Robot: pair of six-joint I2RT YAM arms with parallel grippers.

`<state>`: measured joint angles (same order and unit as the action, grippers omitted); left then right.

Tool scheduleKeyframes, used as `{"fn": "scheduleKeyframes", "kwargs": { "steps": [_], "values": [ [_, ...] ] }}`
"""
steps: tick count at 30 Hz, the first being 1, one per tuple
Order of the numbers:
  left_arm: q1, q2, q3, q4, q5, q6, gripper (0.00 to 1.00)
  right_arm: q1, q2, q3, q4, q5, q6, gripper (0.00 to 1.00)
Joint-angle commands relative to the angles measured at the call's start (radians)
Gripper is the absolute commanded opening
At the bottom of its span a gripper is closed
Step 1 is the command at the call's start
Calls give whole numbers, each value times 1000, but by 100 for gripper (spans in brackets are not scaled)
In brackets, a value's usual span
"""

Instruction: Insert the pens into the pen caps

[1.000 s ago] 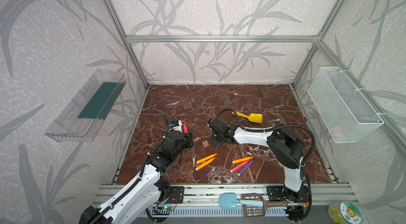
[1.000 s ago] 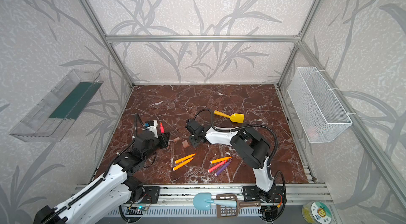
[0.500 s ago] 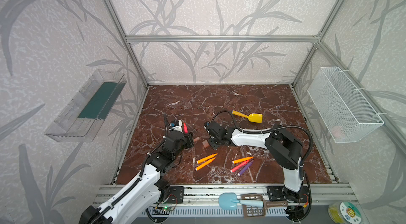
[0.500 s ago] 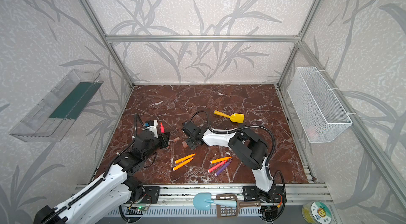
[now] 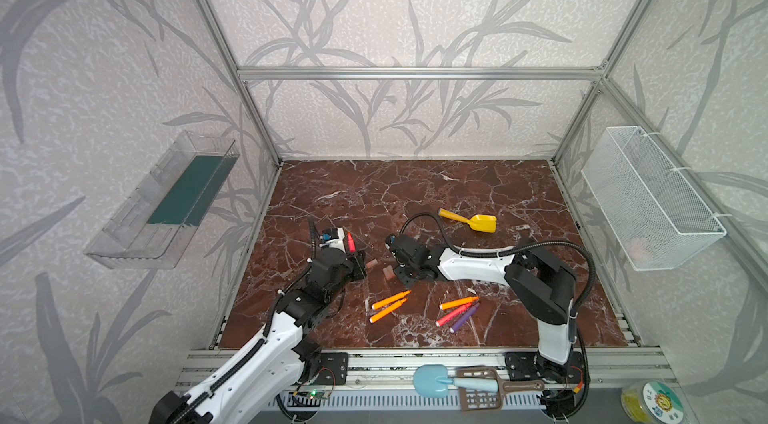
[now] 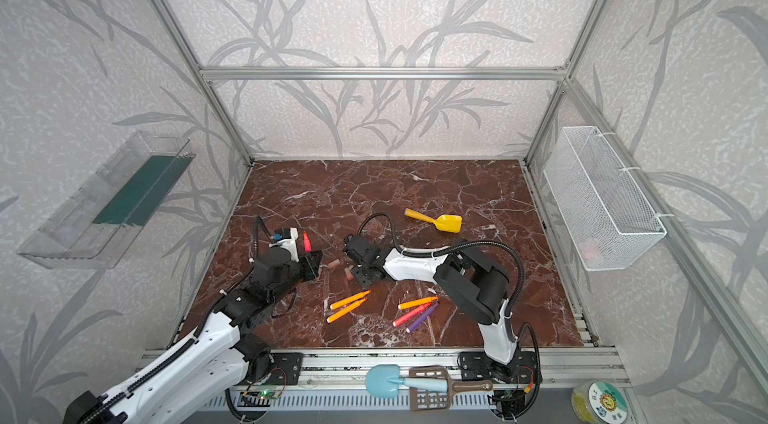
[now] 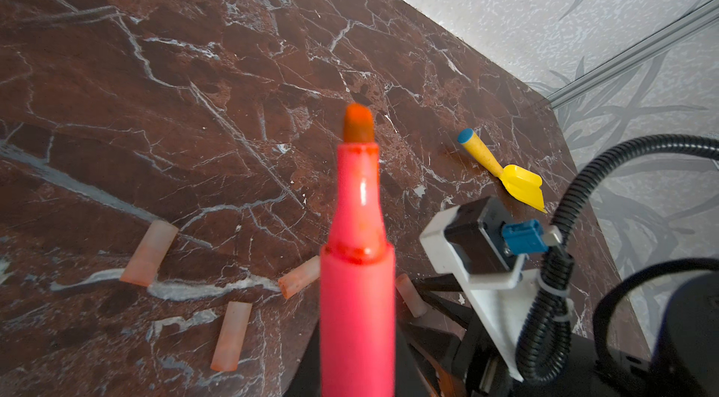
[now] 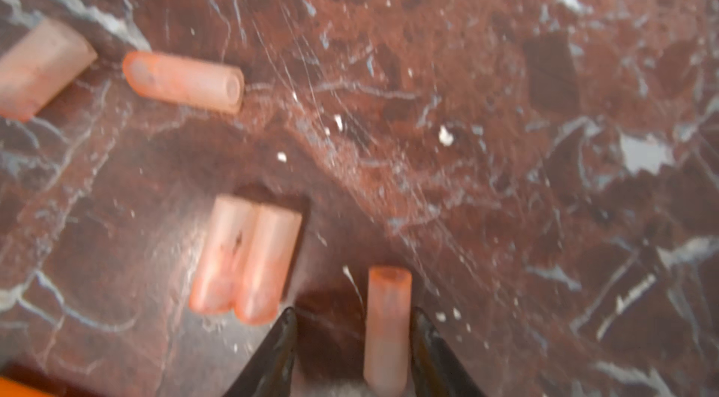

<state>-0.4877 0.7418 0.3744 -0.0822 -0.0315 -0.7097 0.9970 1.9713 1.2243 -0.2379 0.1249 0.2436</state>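
My left gripper [image 5: 358, 263] is shut on a red-pink pen [image 5: 351, 242] and holds it upright, tip up; the same pen [image 7: 357, 290] fills the left wrist view. Low over the marble, my right gripper [image 8: 354, 317] is open, with one pen cap [image 8: 389, 321] lying between its fingers, close to one finger and apart from the other. Two caps [image 8: 245, 259] lie side by side just ahead of it, and two more [image 8: 183, 82] lie farther off. In both top views, two orange pens [image 5: 390, 304] and an orange, red-pink and purple group [image 5: 457, 312] lie near the front.
A yellow toy scoop [image 5: 469, 221] lies behind the right arm. A wire basket [image 5: 648, 201] hangs on the right wall and a clear tray [image 5: 166, 201] on the left wall. A blue scoop and a brown spatula [image 5: 478, 386] rest on the front rail.
My right gripper has slid left towards the caps and its jaws have widened. The left arm and its pen have not moved.
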Motion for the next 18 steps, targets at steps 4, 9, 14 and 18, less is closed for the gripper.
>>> {"fn": "scheduleKeyframes", "kwargs": {
  "steps": [4,9,14,18],
  "values": [
    [7,-24,-11,-12,-19,-1,0,6,62,57,-47,-15,-2,47],
    [7,-28,-5,-15,-24,6,0,6,74,76,-54,-11,-13,47],
    [8,-24,-1,-16,-23,7,0,18,66,67,-39,-25,-30,51],
    [8,-28,-3,-20,-24,7,0,58,40,35,-14,-19,-58,47]
  ]
}}
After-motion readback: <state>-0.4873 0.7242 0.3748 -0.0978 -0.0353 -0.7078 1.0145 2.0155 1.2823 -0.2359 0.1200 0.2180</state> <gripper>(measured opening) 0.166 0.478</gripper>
